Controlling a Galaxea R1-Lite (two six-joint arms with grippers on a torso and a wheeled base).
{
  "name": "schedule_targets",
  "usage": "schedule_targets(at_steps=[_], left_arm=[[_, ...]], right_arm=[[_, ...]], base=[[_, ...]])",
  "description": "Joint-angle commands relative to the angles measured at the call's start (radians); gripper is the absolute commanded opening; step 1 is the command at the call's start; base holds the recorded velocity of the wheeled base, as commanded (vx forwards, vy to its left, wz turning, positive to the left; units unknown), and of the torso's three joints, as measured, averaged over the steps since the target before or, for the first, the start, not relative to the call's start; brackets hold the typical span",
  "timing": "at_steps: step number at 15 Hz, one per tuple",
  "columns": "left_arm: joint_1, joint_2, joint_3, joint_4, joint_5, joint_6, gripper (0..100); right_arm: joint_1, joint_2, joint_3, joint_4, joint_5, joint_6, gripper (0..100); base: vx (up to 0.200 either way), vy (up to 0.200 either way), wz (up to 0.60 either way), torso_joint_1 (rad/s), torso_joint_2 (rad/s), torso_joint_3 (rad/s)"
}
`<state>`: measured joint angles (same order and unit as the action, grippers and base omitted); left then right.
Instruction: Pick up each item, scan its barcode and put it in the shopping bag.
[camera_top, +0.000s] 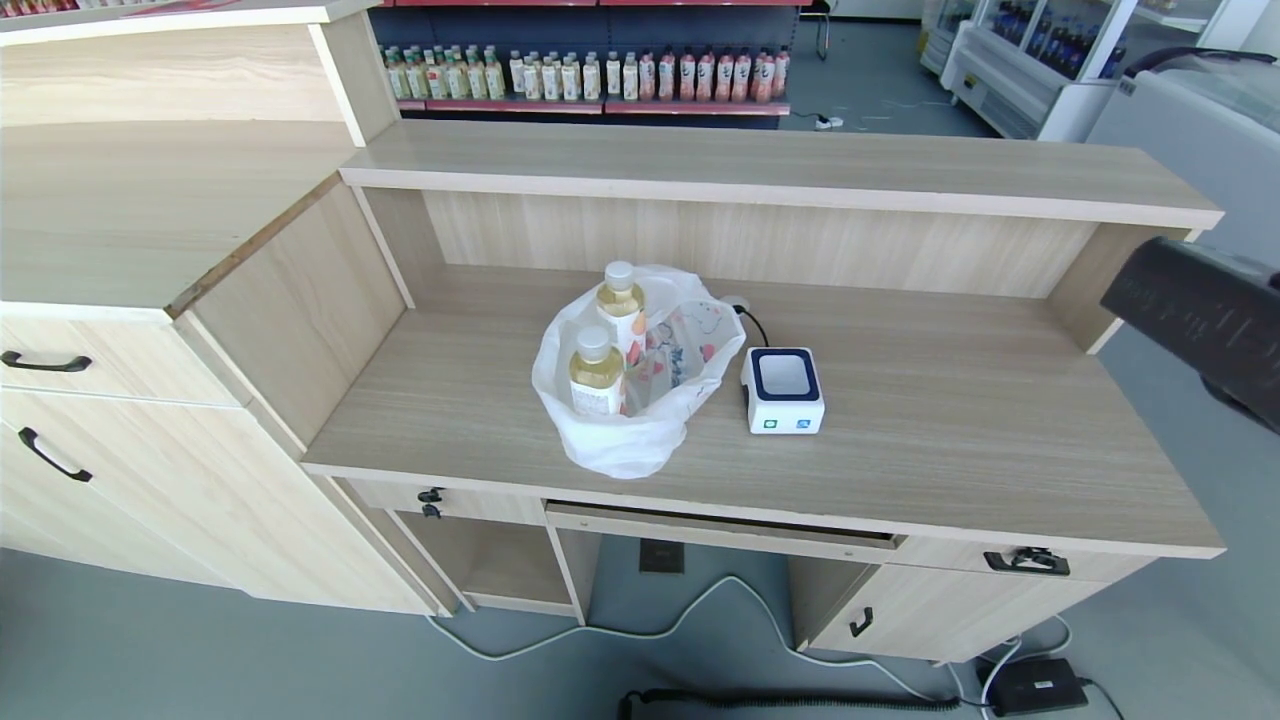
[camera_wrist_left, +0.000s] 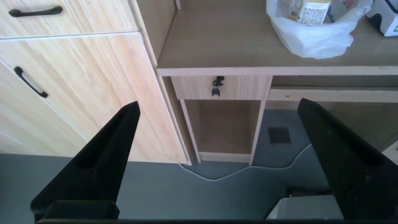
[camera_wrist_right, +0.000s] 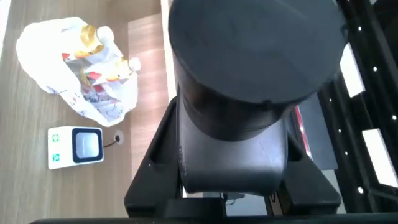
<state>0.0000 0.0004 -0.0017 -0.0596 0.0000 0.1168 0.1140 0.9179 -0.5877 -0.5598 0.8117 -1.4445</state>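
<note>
Head view showed the shopping bag touching the scanner's left side on the table, with two bottles upright inside. Well below and left of the scanner, the left gripper had its fingers spread and empty. The grip of the right arm was closed on a black object.

Shop checkout: wooden counter, barcode scanner, drink shelves.

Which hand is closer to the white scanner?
Probably right. The right arm is raised at the counter end right of the scanner; the left hand is low, below the front edge, off left.
</note>
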Motion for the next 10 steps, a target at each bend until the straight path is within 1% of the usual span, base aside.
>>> schedule_targets(at_steps=[1, 2, 3, 5, 7, 8, 9, 10], left_arm=[[0.0, 0.0, 0.0, 0.0, 0.0, 0.0, 100], [0.0, 0.0, 0.0, 0.0, 0.0, 0.0, 100], [0.0, 0.0, 0.0, 0.0, 0.0, 0.0, 100], [0.0, 0.0, 0.0, 0.0, 0.0, 0.0, 100], [0.0, 0.0, 0.0, 0.0, 0.0, 0.0, 100], [0.0, 0.0, 0.0, 0.0, 0.0, 0.0, 100], [0.0, 0.0, 0.0, 0.0, 0.0, 0.0, 100], [0.0, 0.0, 0.0, 0.0, 0.0, 0.0, 100]], right_arm=[[-0.151, 0.019, 0.019, 0.0, 0.38, 0.042, 0], [-0.159, 0.026, 0.015, 0.0, 0.417, 0.041, 0], [-0.169, 0.036, 0.003, 0.0, 0.391, 0.021, 0], [-0.168, 0.058, -0.003, 0.017, 0.394, 0.024, 0], [-0.168, 0.062, -0.004, 0.075, 0.406, 0.024, 0], [-0.174, 0.059, -0.003, 0.116, 0.391, 0.027, 0], [-0.186, 0.058, -0.012, 0.169, 0.346, 0.065, 0], [-0.22, 0.052, -0.035, 0.193, 0.233, 0.162, 0]], base=[[0.0, 0.0, 0.0, 0.0, 0.0, 0.0], [0.0, 0.0, 0.0, 0.0, 0.0, 0.0], [0.0, 0.0, 0.0, 0.0, 0.0, 0.0], [0.0, 0.0, 0.0, 0.0, 0.0, 0.0], [0.0, 0.0, 0.0, 0.0, 0.0, 0.0], [0.0, 0.0, 0.0, 0.0, 0.0, 0.0], [0.0, 0.0, 0.0, 0.0, 0.0, 0.0], [0.0, 0.0, 0.0, 0.0, 0.0, 0.0]])
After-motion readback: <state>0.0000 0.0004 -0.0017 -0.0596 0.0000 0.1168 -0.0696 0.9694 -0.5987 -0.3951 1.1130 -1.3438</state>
